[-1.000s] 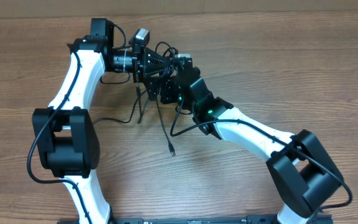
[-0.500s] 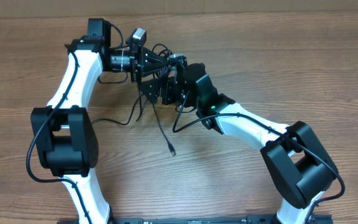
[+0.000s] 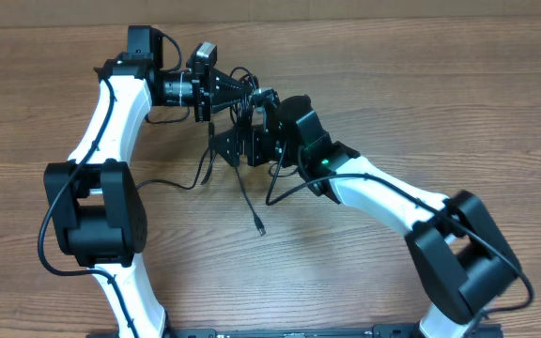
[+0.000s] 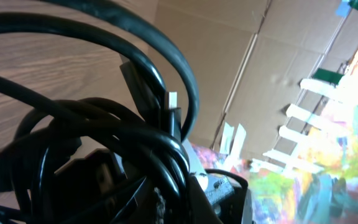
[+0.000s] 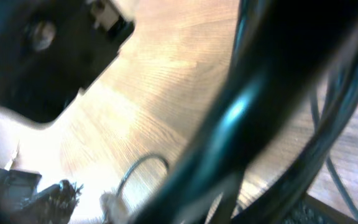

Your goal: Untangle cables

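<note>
The cables (image 3: pixel 248 105) are a tangle of thin black cords held up between my two grippers at the far middle of the table. My left gripper (image 3: pixel 249 90) comes in from the left with its fingers narrowed on the top of the bundle. My right gripper (image 3: pixel 237 143) is just below it, with strands running through it. One strand hangs down to a small plug end (image 3: pixel 260 227) on the table. In the left wrist view, black loops (image 4: pixel 104 134) fill the frame, one plug has a light tip (image 4: pixel 172 99), and the fingers are hidden. The right wrist view is blurred, with cords (image 5: pixel 253 118) close up.
The wooden table (image 3: pixel 421 103) stretches around both arms. A thin black wire (image 3: pixel 172 182) trails left toward the left arm's base (image 3: pixel 97 221). The right arm's base (image 3: pixel 458 258) stands at the front right. A cardboard wall (image 4: pixel 241 56) lies beyond the table.
My right gripper has moved left and slightly down under the left gripper. The left gripper has drawn a little up and left. The hanging plug end has stayed in place.
</note>
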{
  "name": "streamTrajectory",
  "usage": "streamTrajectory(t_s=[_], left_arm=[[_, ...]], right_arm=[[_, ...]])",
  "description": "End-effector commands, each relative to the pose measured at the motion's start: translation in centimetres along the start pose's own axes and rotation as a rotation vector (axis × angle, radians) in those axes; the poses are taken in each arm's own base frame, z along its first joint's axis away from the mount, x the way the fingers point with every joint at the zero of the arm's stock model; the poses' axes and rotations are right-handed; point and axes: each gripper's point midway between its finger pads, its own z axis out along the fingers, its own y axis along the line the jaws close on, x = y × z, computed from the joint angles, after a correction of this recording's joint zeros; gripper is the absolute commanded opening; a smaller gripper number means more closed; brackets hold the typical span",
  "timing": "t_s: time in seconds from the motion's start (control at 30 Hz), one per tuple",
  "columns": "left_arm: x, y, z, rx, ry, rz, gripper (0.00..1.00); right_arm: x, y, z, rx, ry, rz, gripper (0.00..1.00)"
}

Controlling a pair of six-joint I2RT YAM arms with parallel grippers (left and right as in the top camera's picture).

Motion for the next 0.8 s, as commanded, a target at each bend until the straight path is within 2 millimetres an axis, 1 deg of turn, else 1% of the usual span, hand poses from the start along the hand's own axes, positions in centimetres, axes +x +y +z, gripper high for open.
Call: streamTrajectory(t_s=[0.0,0.1,0.23,0.33,0.4,0.53,0.57,0.7,0.77], left_arm=[[2.0,-2.8,1.4,0.059,0.078,0.048,0.04],[2.0,-2.8,1.4,0.058,0.078,0.049,0.04],[1.9,-2.8,1.2,0.059,0.074,0.025,0.04],[1.6,-2.8,0.6,0.057,0.062,-0.045,0.04],[1.4,-2.6,0.6,0.047,0.055,-0.105,0.04],[1.8,-3.1,0.7,0.068,0.083,-0.2,0.04],[2.1,-3.4,0.6,0.084,0.099,-0.203,0.04],[2.2,-3.5,0.7,0.089,0.105,-0.203,0.04],[2.2,-3.5,0.7,0.089,0.106,-0.203,0.04]], right_arm=[[0.8,5.2,-1.2,-0.082,0.027,-0.139,1.0],[0.5,5.4,-2.4,-0.05,0.026,-0.152,1.0],[0.7,5.8,-3.4,-0.039,0.044,-0.173,1.0],[1.1,5.6,-3.6,-0.029,0.057,-0.18,1.0],[1.2,5.1,-3.1,-0.002,0.044,-0.183,1.0],[1.0,2.1,-1.8,0.159,-0.037,-0.171,1.0],[1.0,1.8,-1.4,0.179,-0.048,-0.17,1.0],[0.9,2.6,0.4,0.159,-0.107,-0.2,1.0],[0.7,2.3,1.0,0.182,-0.144,-0.176,1.0]])
